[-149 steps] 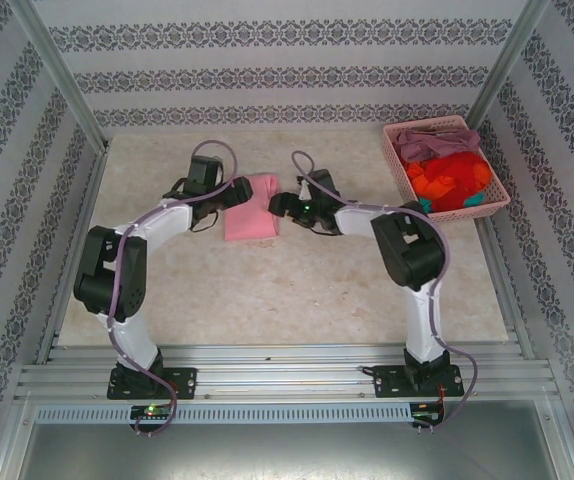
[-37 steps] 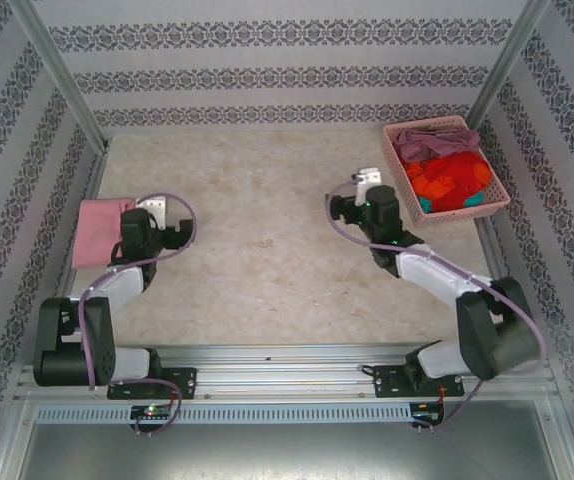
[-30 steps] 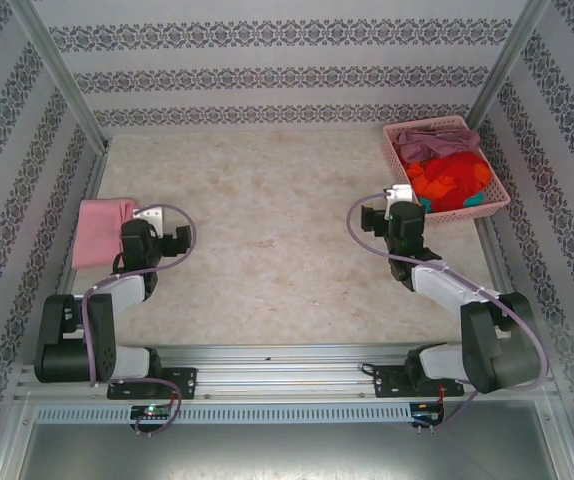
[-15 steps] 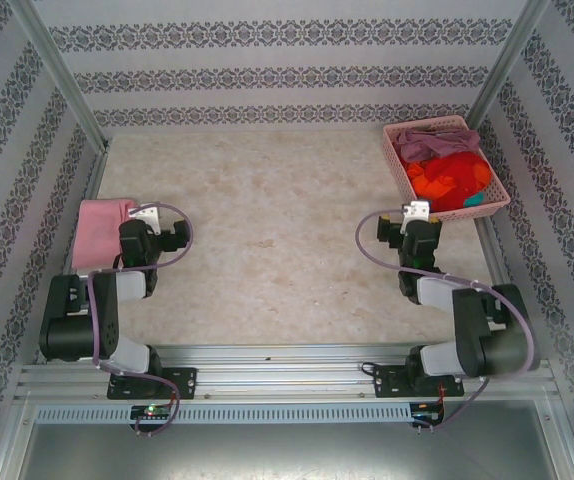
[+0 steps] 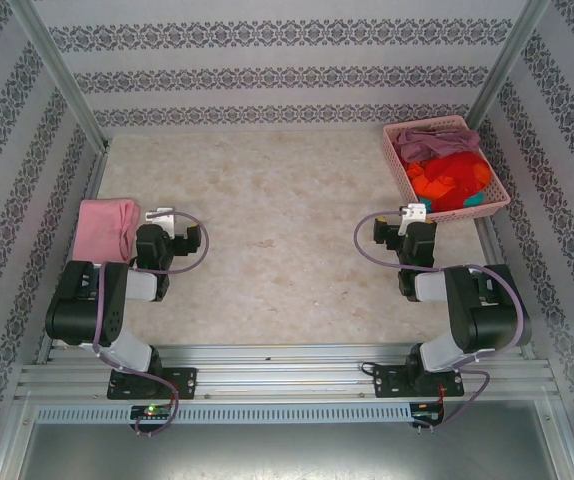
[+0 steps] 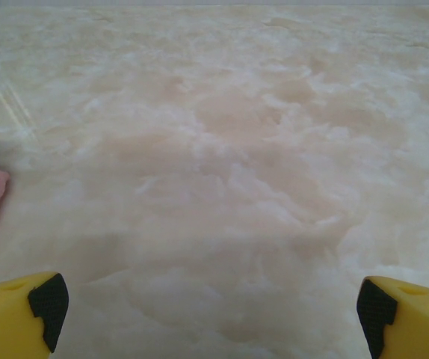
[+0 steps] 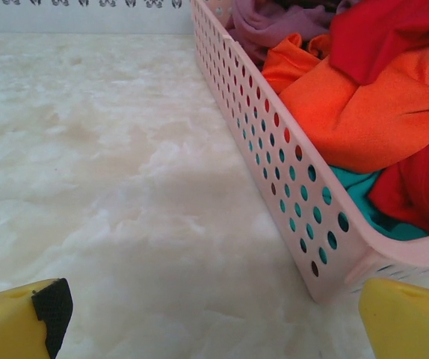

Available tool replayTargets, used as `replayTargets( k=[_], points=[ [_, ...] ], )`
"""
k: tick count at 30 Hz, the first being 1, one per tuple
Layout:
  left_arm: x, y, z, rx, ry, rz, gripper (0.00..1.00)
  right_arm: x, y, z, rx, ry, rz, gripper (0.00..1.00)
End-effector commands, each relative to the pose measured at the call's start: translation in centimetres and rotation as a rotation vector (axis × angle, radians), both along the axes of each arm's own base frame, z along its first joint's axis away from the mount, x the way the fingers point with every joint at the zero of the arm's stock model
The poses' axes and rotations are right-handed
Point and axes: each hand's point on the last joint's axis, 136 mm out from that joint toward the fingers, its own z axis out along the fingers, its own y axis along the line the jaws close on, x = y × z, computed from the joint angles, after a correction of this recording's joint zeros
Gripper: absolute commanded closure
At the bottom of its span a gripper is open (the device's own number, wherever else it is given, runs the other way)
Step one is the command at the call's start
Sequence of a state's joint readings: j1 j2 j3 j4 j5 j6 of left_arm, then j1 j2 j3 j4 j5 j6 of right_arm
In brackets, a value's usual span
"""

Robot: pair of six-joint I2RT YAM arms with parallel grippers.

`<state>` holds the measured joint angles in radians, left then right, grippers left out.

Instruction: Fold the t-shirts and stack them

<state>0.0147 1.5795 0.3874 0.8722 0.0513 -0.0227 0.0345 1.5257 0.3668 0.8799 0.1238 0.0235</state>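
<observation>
The left end effector [image 6: 208,307], wide and empty, sits just right of the folded light pink t-shirt [image 5: 105,228] at the worktop's [image 5: 267,230] left edge. The right end effector [image 7: 213,310], equally wide and empty, is near the pink basket [image 7: 274,142] at far right, heaped with t-shirts [image 7: 349,105]: mauve, orange-red, probably teal.

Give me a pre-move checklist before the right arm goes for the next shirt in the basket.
1. Left jaws open, empty: ok.
2. Right jaws open, empty: ok.
3. Folded pink t-shirt lying at the left edge of the table: ok.
4. Basket wall just ahead-right of the right jaws: ok.
5. Orange-red t-shirt on top of the heap: ok.
6. It is free of the mauve t-shirt and teal t-shirt: cannot tell.
</observation>
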Motion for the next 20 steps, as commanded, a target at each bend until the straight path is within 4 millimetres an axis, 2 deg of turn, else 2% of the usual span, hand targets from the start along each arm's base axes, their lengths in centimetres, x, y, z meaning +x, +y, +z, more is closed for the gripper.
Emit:
replayTargets(
  k=[1, 20],
  points=[
    [0.65, -0.15, 1.17, 0.023, -0.048, -0.018, 0.00, 0.62, 0.07, 1.58, 0.023, -0.051, 0.008, 0.02],
    [0.70, -0.17, 1.15, 0.023, -0.044, -0.019, 0.00, 0.60, 0.07, 1.55, 0.024, -0.050, 0.007, 0.02]
  ],
)
